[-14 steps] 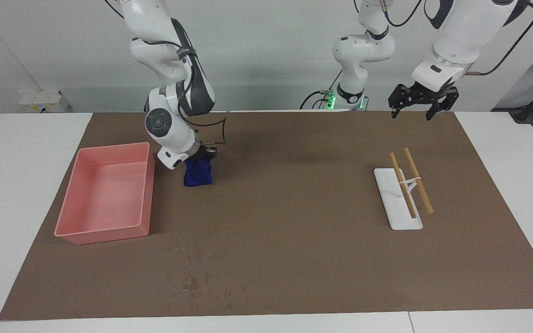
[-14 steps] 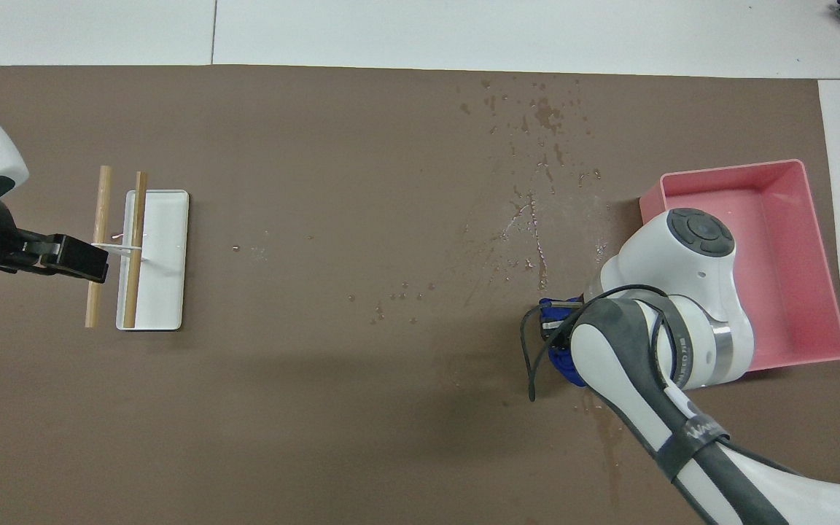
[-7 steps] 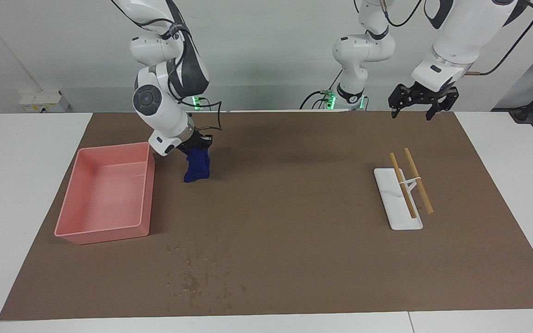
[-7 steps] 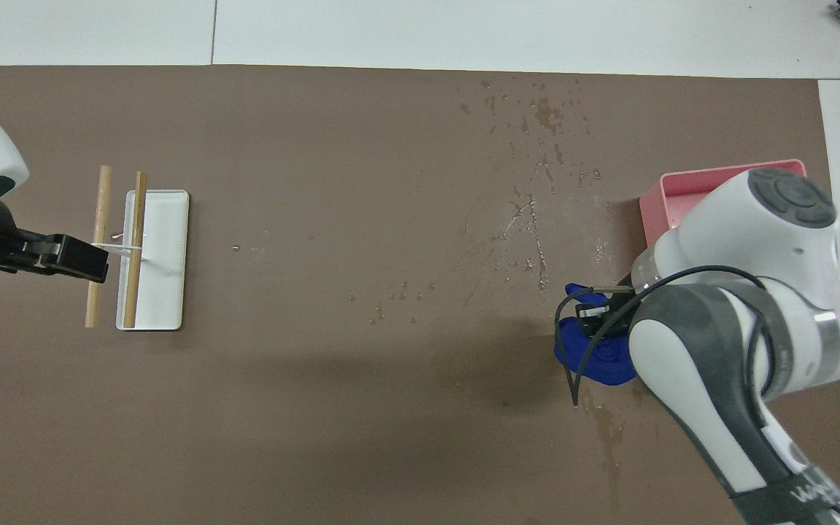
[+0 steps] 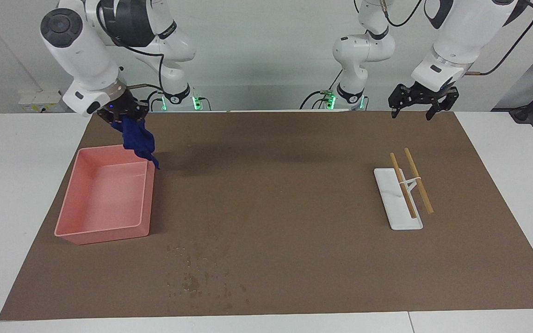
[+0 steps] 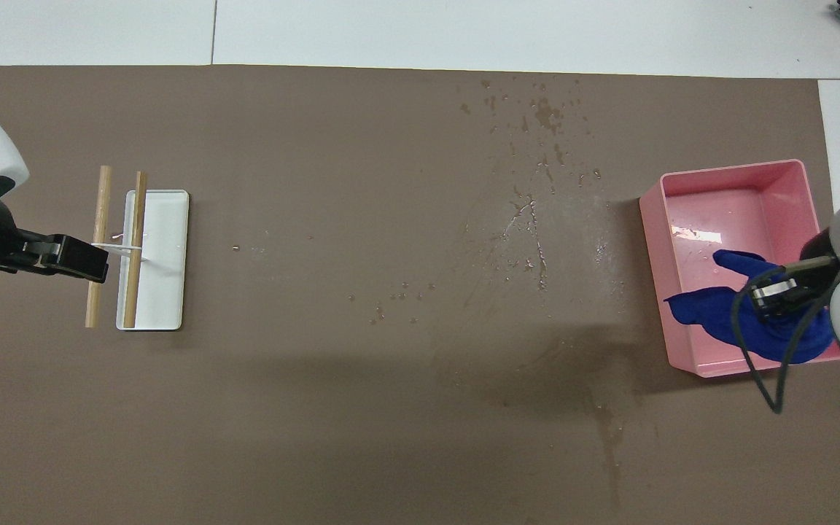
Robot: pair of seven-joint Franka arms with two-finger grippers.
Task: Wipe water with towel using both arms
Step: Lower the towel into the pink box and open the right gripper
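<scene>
My right gripper is shut on a dark blue towel, which hangs in the air over the edge of the pink bin nearest the robots. In the overhead view the right gripper and the towel lie over the bin. Water drops are spattered on the brown mat, farther from the robots than the bin, and also show in the overhead view. My left gripper is open and empty, waiting above the mat by the white tray.
A white tray with two wooden rods on a stand lies toward the left arm's end of the table; the overhead view shows it too, beside the left gripper. The brown mat covers most of the table.
My right gripper has lifted the blue towel off the mat beside the bin and carried it up over the bin. The left arm has not moved.
</scene>
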